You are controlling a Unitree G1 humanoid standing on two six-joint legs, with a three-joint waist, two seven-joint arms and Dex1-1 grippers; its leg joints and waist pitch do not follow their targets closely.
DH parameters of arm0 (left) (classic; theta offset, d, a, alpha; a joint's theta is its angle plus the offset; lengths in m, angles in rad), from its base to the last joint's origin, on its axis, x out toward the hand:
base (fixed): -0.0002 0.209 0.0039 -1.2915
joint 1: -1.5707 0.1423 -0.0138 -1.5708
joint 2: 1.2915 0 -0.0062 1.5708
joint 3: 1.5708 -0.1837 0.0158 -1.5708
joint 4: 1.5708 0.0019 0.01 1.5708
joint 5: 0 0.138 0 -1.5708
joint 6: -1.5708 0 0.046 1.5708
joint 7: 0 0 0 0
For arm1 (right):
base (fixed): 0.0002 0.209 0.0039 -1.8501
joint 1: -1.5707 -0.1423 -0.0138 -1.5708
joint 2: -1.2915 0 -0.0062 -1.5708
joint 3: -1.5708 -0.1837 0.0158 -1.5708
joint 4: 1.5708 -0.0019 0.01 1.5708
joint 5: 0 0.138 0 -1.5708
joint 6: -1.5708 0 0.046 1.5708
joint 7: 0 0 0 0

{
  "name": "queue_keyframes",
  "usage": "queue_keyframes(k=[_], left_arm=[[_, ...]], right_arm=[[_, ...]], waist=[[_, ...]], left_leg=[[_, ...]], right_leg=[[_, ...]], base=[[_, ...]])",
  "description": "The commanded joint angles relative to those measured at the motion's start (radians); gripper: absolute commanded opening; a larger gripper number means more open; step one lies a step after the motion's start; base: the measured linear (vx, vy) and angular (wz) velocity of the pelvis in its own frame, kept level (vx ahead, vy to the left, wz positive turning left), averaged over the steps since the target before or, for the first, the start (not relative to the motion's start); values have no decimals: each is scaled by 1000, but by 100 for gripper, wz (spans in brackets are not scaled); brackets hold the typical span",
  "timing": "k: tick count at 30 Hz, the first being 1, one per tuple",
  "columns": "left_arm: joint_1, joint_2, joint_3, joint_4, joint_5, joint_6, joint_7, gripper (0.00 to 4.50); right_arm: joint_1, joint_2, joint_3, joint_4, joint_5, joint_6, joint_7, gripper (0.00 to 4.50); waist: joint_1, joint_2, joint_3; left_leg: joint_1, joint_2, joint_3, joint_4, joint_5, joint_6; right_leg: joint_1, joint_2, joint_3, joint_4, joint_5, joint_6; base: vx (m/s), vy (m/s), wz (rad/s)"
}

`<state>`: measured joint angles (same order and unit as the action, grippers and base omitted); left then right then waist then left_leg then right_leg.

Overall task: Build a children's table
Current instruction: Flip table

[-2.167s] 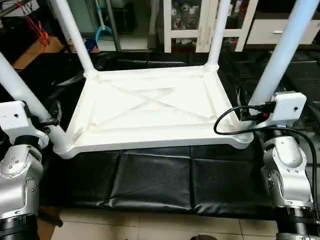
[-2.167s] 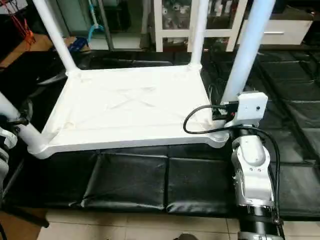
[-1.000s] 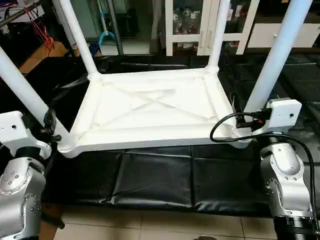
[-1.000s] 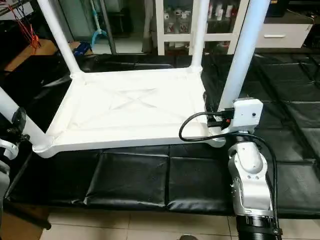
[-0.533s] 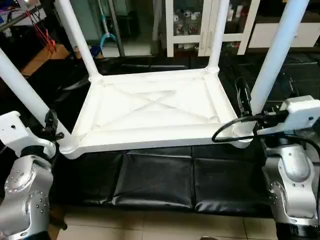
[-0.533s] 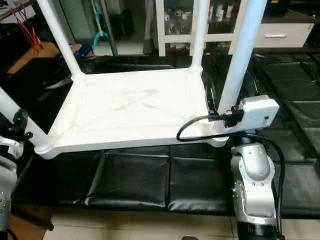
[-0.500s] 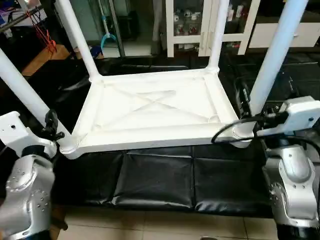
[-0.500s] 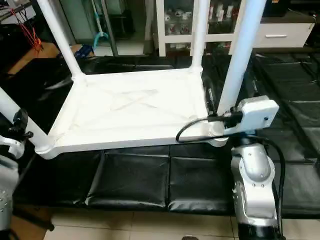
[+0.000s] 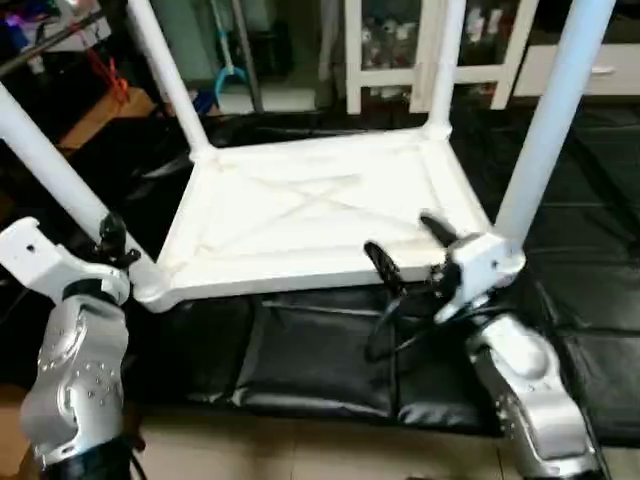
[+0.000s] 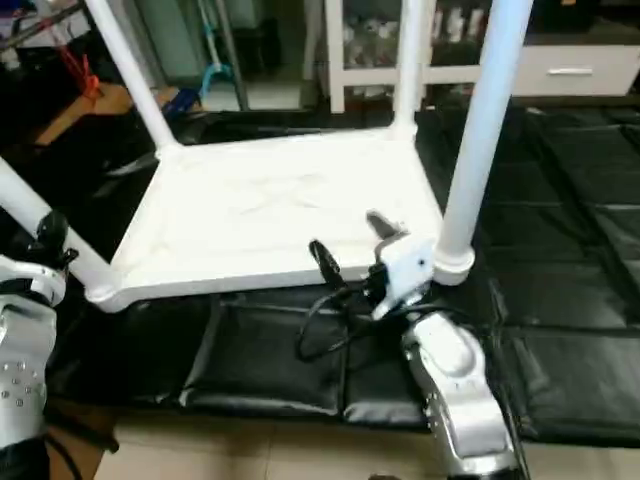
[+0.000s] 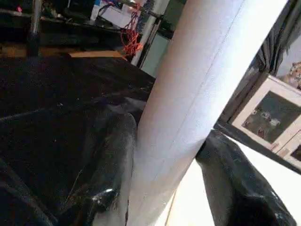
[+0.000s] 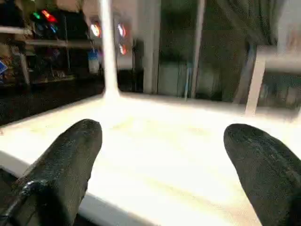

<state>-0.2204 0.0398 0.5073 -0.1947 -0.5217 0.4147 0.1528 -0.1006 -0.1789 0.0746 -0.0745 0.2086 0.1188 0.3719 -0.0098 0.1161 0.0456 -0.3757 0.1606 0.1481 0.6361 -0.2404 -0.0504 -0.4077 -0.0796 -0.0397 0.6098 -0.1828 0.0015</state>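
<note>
Left eye view: the tabletop (image 9: pixel 320 215) lies upside down on a black mat (image 9: pixel 300 360), four legs (image 9: pixel 550 110) rising from its corner sockets. At the near-left leg (image 9: pixel 50 170), the left gripper (image 11: pixel 164 188) clasps the tube between its fingers (image 11: pixel 113 160). The right gripper (image 9: pixel 405 250) hovers over the tabletop's near edge, fingers (image 12: pixel 66 165) spread wide, grasping nothing.

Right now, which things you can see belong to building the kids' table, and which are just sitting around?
Part of the job:
tabletop, upside down
four legs standing in its corners
left gripper, closed round the near-left leg
right gripper, open at the near edge

Just lying about:
black mat
white cabinet
</note>
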Motion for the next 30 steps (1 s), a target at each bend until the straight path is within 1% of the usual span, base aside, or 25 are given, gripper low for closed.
queue_keyframes(k=[1, 2, 3, 4, 5, 6, 7, 8, 10, 11, 13, 15, 16, 17, 18, 19, 20, 21, 22, 23, 26, 27, 28, 29, 30], left_arm=[[-22, -73, 36, 16, -176, 19, 40, 180], [-27, -94, 46, 14, -207, 20, 54, 180], [-30, -104, 50, 10, -218, 26, 59, 180], [-30, -109, 50, 7, -221, 30, 59, 180], [-32, -119, 53, 4, -230, 32, 65, 180], [-33, -125, 55, 2, -236, 32, 69, 180], [-35, -132, 58, 0, -244, 31, 76, 180], [-34, -131, 56, -2, -242, 36, 72, 181], [-33, -130, 53, -6, -240, 45, 63, 181], [-33, -131, 54, -7, -241, 47, 62, 181], [-34, -137, 57, -10, -248, 50, 69, 182], [-34, -139, 59, -11, -250, 51, 74, 183], [-36, -139, 60, -9, -251, 51, 74, 183], [-39, -142, 61, -8, -252, 52, 77, 183], [-40, -144, 61, -9, -251, 53, 79, 183], [-41, -147, 60, -9, -251, 53, 81, 183], [-44, -150, 63, -7, -253, 52, 84, 183], [-46, -152, 65, -5, -256, 52, 86, 183], [-47, -153, 66, -4, -256, 52, 86, 183], [-46, -155, 65, -5, -256, 53, 85, 183], [-45, -156, 64, -7, -257, 55, 82, 183], [-45, -157, 65, -9, -258, 57, 81, 183], [-44, -158, 66, -10, -262, 59, 81, 183], [-40, -160, 67, -13, -269, 61, 84, 183], [-40, -160, 67, -13, -269, 61, 84, 183]], right_arm=[[-14, 6, -28, 33, 45, 82, -17, 450], [-15, 8, -49, 43, 96, 156, -20, 450], [-14, 9, -56, 41, 123, 204, -18, 450], [-14, 9, -60, 42, 138, 235, -17, 450], [-15, 11, -64, 43, 150, 258, -16, 450], [-15, 13, -67, 42, 157, 270, -16, 450], [-15, 16, -72, 41, 165, 283, -15, 450], [-17, 20, -77, 39, 179, 304, -12, 450], [-23, 26, -87, 37, 192, 322, -13, 450], [-25, 27, -89, 36, 193, 324, -14, 450], [-36, 42, -113, 23, 238, 343, -18, 450], [-33, 48, -118, -26, 329, 365, 35, 450], [-25, 43, -109, -67, 363, 365, 78, 450], [-12, 32, -97, -127, 414, 383, 135, 450], [-4, 21, -88, -150, 429, 396, 160, 450], [6, 1, -73, -170, 436, 413, 192, 450], [15, -21, -56, -176, 427, 430, 213, 450], [20, -33, -46, -177, 418, 440, 224, 450], [25, -43, -38, -173, 405, 445, 229, 450], [29, -52, -31, -160, 382, 453, 222, 450], [28, -56, -25, -130, 337, 444, 191, 450], [23, -57, -28, -112, 321, 442, 161, 450], [10, -42, -48, -79, 305, 441, 104, 450], [-17, -10, -94, -31, 299, 435, 18, 450], [-17, -10, -94, -31, 299, 435, 18, 450]], waist=[[5, -28, -57], [9, -31, -59], [13, -31, -60], [14, -32, -60], [19, -29, -62], [23, -31, -64], [24, -29, -65], [24, -30, -65], [25, -31, -65], [25, -29, -65], [24, -30, -63], [23, -27, -63], [23, -26, -63], [25, -26, -64], [26, -26, -67], [27, -25, -66], [31, -26, -67], [36, -27, -67], [38, -26, -67], [44, -29, -67], [48, -30, -68], [48, -30, -68], [49, -30, -67], [45, -33, -67], [44, -31, -67]], left_leg=[[-4, 35, -11, -79, -107, 100], [-3, 34, -8, -76, -86, 111], [-6, 36, -8, -76, -69, 121], [-7, 35, -8, -75, -56, 127], [-6, 35, -8, -72, -37, 139], [-7, 34, -6, -70, -23, 146], [-7, 34, -6, -69, -14, 150], [-11, 33, -7, -68, 4, 158], [-14, 32, -7, -67, 10, 168], [-13, 32, -8, -68, 0, 165], [-12, 33, -8, -71, -27, 155], [-12, 35, -10, -73, -41, 148], [-12, 35, -10, -73, -40, 147], [-12, 36, -10, -72, -28, 150], [-13, 37, -11, -69, -5, 155], [-13, 36, -11, -69, 2, 159], [-13, 37, -11, -67, 11, 162], [-9, 37, -9, -66, 8, 159], [-9, 36, -7, -66, 13, 157], [-11, 35, -7, -67, 18, 152], [-10, 36, -7, -66, 33, 144], [-10, 35, -7, -66, 30, 142], [-10, 35, -7, -67, 29, 138], [-12, 32, -7, -69, 24, 133], [-11, 32, -6, -70, 17, 127]], right_leg=[[42, -39, 26, -82, -270, -171], [43, -39, 27, -80, -244, -177], [44, -39, 24, -76, -226, -179], [46, -39, 24, -75, -217, -176], [44, -40, 24, -73, -208, -174], [44, -42, 23, -74, -207, -174], [44, -43, 23, -73, -202, -175], [46, -43, 21, -71, -193, -176], [47, -45, 20, -73, -209, -169], [46, -47, 19, -75, -237, -163], [44, -47, 19, -79, -281, -150], [45, -47, 19, -80, -296, -138], [45, -46, 18, -80, -286, -133], [46, -47, 19, -79, -263, -131], [47, -47, 19, -75, -231, -134], [47, -46, 18, -74, -221, -137], [47, -47, 18, -74, -217, -138], [44, -47, 19, -77, -228, -141], [43, -47, 21, -78, -231, -143], [44, -47, 21, -78, -239, -144], [42, -47, 21, -75, -222, -148], [42, -47, 21, -75, -225, -148], [41, -47, 21, -76, -227, -148], [41, -47, 20, -77, -242, -149], [40, -47, 20, -77, -251, -149]], base=[[0, 0, 0], [0, 0, 0], [0, 0, 0], [0, 0, 0], [0, 0, 0], [0, 0, 0], [0, 0, 0], [0, 0, 0], [0, 0, 0], [0, 0, 0], [0, 0, 0], [0, 0, 0], [0, 0, 0], [0, 0, 0], [0, 0, 0], [0, 0, 0], [0, 0, 0], [0, 0, 0], [0, 0, 0], [0, 0, 0], [0, 0, 0], [0, 0, 0], [0, 0, 0], [0, 0, 0], [0, 0, 0]])
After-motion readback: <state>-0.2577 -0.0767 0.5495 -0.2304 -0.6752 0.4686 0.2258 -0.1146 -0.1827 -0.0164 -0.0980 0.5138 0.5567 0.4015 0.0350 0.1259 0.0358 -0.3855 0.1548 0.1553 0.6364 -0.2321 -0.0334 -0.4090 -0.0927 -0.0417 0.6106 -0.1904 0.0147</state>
